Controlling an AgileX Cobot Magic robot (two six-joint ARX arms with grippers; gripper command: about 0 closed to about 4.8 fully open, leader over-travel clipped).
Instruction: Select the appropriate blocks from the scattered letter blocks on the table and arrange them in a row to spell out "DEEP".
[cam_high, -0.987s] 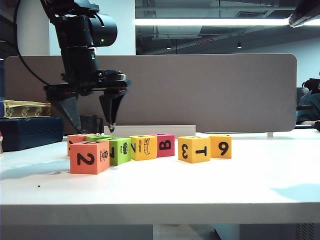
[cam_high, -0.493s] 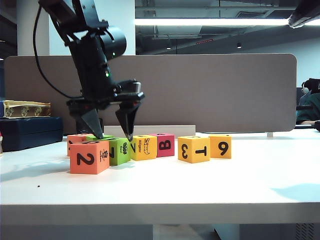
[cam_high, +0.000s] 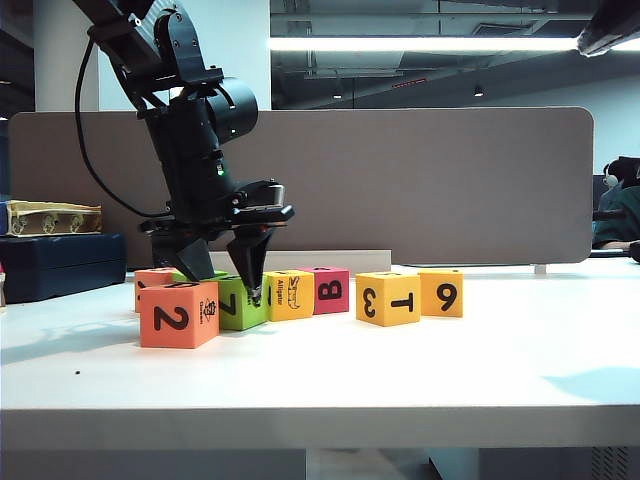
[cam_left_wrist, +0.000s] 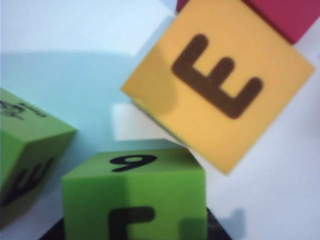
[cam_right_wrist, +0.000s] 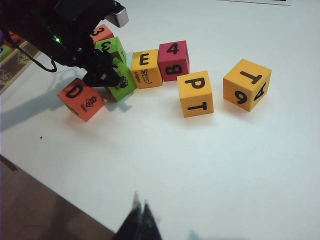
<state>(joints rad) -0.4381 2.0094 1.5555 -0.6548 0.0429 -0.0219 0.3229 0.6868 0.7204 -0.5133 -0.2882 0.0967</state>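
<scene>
left gripper fingers straddle one of two green blocks; right gripper fingers pressed together; three yellow-orange blocks.

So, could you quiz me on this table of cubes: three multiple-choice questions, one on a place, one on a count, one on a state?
1. Where does the left gripper have its jaws?
A) either side of the lime-green matte cube
B) above the yellow-orange cube marked 9
C) high above everything

2. How many pink-red matte cubes?
A) three
B) one
C) four

3. The right gripper has its jaws:
A) wide apart
B) clamped on a cube
C) together, empty

Answers: 1 A, they straddle it; 2 B, only the B-marked one; 3 C, tips meet above the white table.
</scene>
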